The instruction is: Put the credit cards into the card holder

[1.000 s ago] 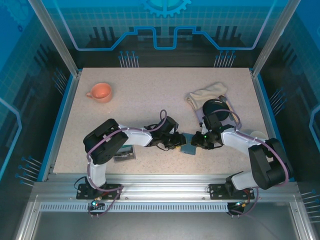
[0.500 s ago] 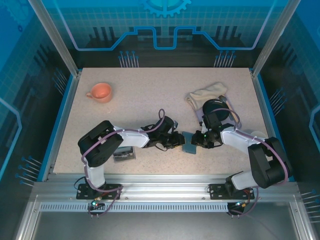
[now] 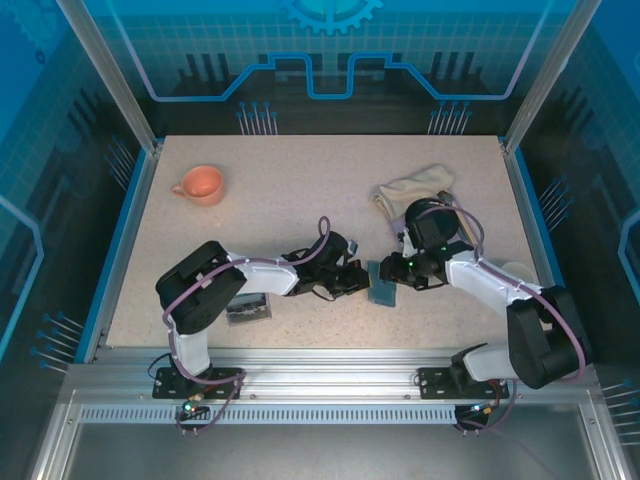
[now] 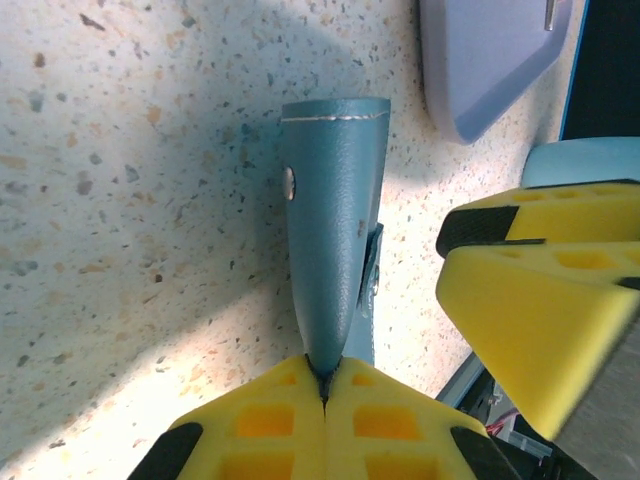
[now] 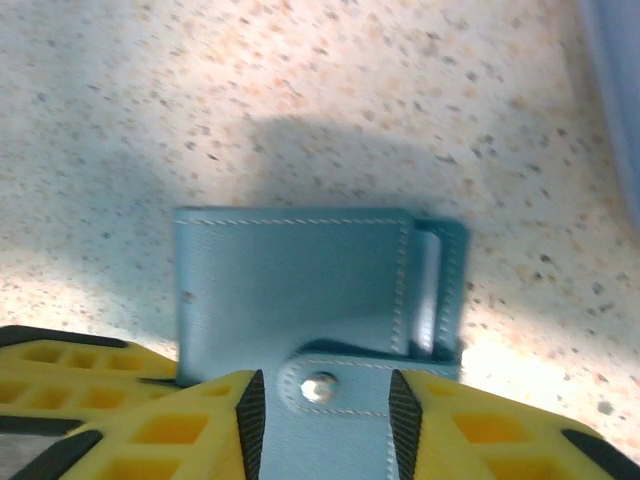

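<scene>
There is one card holder (image 3: 381, 284). It is teal-blue and is held just over the table (image 3: 300, 170), close to the near edge and a little to the right of the middle. Two robot arms meet at it, one from each side.

The left gripper (image 4: 325, 385) is squeezed tight on the card holder's thin edge. Its two yellow fingers (image 4: 260, 420) press together with the edge pinched between them. The card holder is held at a tilt there.

The right gripper (image 5: 322, 400) has its yellow fingers (image 5: 150, 425) apart. The little strap with one round silver snap (image 5: 318, 388) lies between them. I cannot tell if the fingers press on the strap.

There is one orange cup (image 3: 200, 185) near the far left corner. One pale cloth (image 3: 415, 187) lies bunched up toward the far right side. One clear box (image 3: 248, 307) sits near the near edge on the left, beside the left arm (image 3: 240, 275). Something dark lies in the box, but it is too small to count. One grey-lilac tray (image 4: 490, 60) lies a little beyond the card holder, by the right arm (image 3: 500, 290).

Any writing is too small to read.

The table top is pale and speckled, like sand, with a blue rim. Silver metal posts stand at the far corners. The walls around are see-through blue with light blue lines, and a gear shape shows at the top.
</scene>
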Controlling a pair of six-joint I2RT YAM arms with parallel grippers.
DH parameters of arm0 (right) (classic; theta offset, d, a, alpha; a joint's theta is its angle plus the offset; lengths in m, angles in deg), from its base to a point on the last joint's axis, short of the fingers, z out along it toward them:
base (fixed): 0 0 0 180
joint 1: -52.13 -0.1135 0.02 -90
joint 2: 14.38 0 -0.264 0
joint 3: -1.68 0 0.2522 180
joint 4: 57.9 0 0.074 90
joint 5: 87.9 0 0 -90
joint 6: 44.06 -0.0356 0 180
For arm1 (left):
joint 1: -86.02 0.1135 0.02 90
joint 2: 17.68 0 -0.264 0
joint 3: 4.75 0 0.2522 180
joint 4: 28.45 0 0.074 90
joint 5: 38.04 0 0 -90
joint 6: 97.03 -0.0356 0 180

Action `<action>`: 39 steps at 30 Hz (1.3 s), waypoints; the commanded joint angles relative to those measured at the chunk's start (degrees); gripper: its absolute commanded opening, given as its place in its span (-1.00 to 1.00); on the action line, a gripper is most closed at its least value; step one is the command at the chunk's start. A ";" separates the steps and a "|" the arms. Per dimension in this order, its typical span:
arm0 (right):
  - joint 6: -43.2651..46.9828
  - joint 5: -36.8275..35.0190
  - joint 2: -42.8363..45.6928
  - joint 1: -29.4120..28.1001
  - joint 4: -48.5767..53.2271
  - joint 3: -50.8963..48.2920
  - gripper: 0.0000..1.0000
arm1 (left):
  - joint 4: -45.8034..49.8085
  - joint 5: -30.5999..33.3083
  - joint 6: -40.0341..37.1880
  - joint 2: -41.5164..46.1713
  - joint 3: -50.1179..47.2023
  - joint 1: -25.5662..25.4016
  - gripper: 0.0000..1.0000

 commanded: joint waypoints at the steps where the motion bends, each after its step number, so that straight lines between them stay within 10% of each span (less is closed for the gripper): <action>1: 0.91 -2.49 -1.47 -2.03 2.93 1.65 -0.14 | -3.29 -1.35 0.89 1.51 -1.04 -0.40 -0.99; 12: 2.19 -11.48 -7.10 -6.84 6.67 1.91 0.05 | -5.37 -1.37 1.79 2.38 -2.10 -0.44 -1.00; 19: -0.27 -23.89 -7.11 -7.29 14.35 1.69 -0.22 | -3.15 2.64 1.31 7.16 -5.49 0.00 -1.00; 24: -0.50 -24.14 -3.43 -5.65 14.31 0.97 -0.49 | -1.12 3.85 0.18 10.66 -8.30 0.28 -1.00; 39: 2.98 -12.72 -3.36 -5.91 10.84 5.15 -0.39 | 2.26 4.89 0.20 12.80 -11.94 0.15 -0.91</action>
